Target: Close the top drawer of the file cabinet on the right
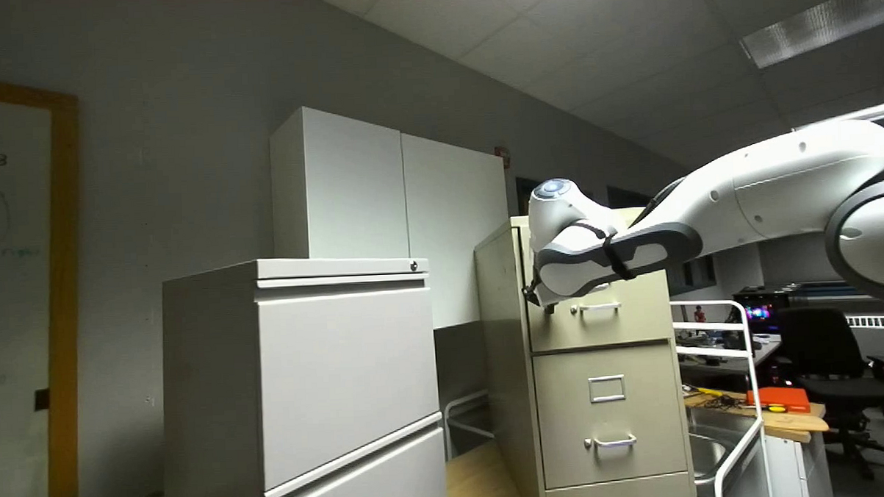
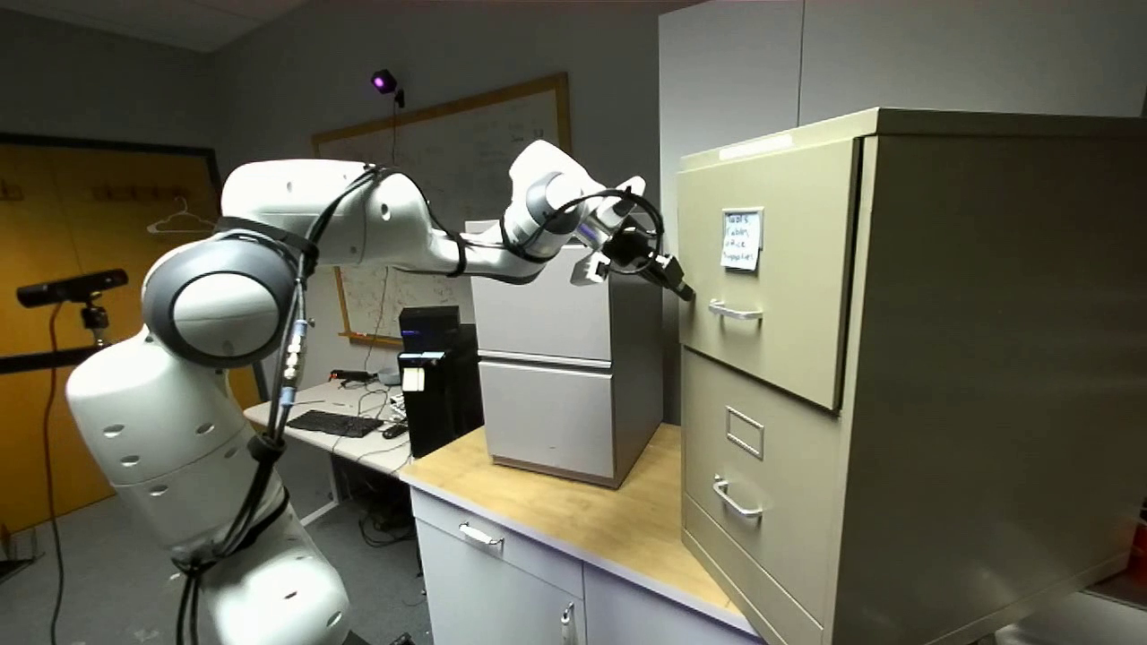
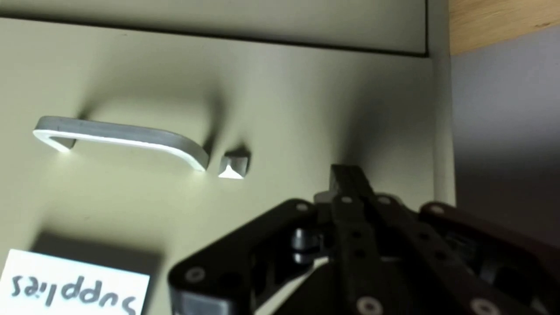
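Standing slightly proud: top drawer (image 2: 781, 278) | front directly ahead of hand (image 3: 347, 172), contact unclear | hand narrow, tips together

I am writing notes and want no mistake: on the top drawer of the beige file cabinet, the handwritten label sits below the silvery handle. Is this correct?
Not quite: on the top drawer of the beige file cabinet, the handwritten label sits above the silvery handle, not below it, as an exterior view shows. The wrist view is upside down, so the handwritten label looks lower there.
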Motion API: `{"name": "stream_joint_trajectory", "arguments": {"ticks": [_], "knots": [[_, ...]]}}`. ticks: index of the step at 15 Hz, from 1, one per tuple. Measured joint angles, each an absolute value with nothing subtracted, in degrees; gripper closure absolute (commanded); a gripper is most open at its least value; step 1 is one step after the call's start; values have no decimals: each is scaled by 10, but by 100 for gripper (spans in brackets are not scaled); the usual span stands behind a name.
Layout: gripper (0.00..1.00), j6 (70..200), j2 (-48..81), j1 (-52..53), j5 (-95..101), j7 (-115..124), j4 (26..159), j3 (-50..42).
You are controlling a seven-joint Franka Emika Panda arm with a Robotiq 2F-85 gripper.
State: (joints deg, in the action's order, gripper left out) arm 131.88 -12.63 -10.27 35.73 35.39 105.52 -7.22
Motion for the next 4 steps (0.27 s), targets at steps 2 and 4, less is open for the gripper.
{"name": "stream_joint_trajectory", "arguments": {"ticks": [2,4], "knots": [[100,1318,-116,-106,354,354,1051,-72],[100,1318,-105,-108,350,352,1046,-73]]}}
